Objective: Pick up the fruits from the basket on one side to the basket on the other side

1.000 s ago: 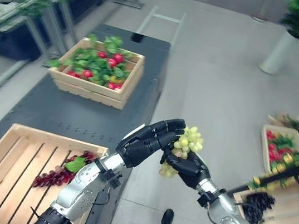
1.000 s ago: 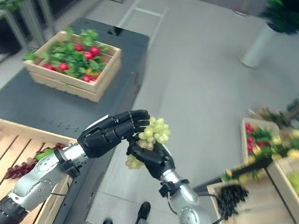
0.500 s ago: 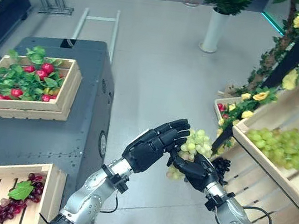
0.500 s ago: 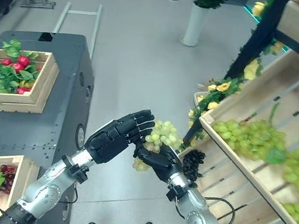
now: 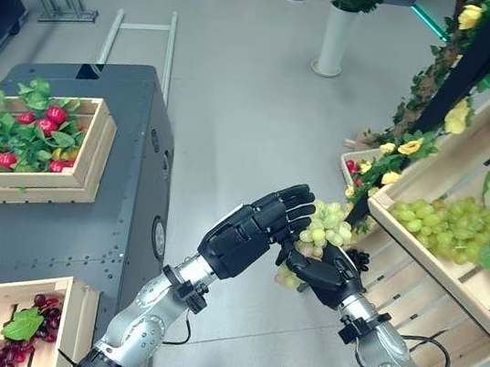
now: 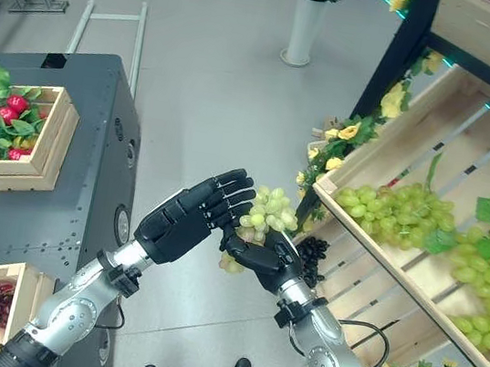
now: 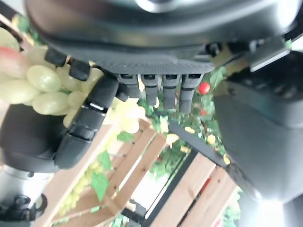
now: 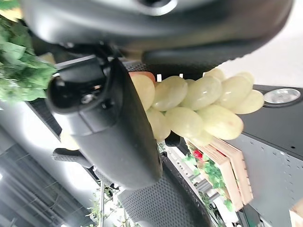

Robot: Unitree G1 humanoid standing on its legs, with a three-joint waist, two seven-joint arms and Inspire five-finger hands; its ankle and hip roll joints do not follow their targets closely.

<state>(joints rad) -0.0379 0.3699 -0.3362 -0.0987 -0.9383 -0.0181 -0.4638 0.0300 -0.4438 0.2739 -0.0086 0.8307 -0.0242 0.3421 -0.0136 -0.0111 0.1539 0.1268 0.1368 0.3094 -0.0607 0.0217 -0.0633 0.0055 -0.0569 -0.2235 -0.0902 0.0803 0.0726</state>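
Observation:
A bunch of green grapes (image 5: 323,229) is held in mid-air over the floor between the grey table and the shelf. My right hand (image 5: 327,276) grips it from below, thumb (image 8: 113,124) and fingers curled round the grapes (image 8: 200,109). My left hand (image 5: 250,234) rests against the bunch's left side with its fingers (image 7: 163,91) straight. The slanted wooden crate (image 5: 417,177) on the right shelf holds more green grapes (image 5: 449,228). At lower left a wooden crate (image 5: 75,304) holds a red grape bunch (image 5: 15,340).
A grey table (image 5: 82,224) stands on the left, carrying a crate of red fruit and leaves (image 5: 27,126). A dark shelf frame (image 5: 461,64) with yellow flowers rises on the right. A white potted plant (image 5: 334,35) stands on the floor at the back.
The camera has swung from the left table toward the right shelf. Both hands have stayed together on the green grape bunch, the right one still gripping it.

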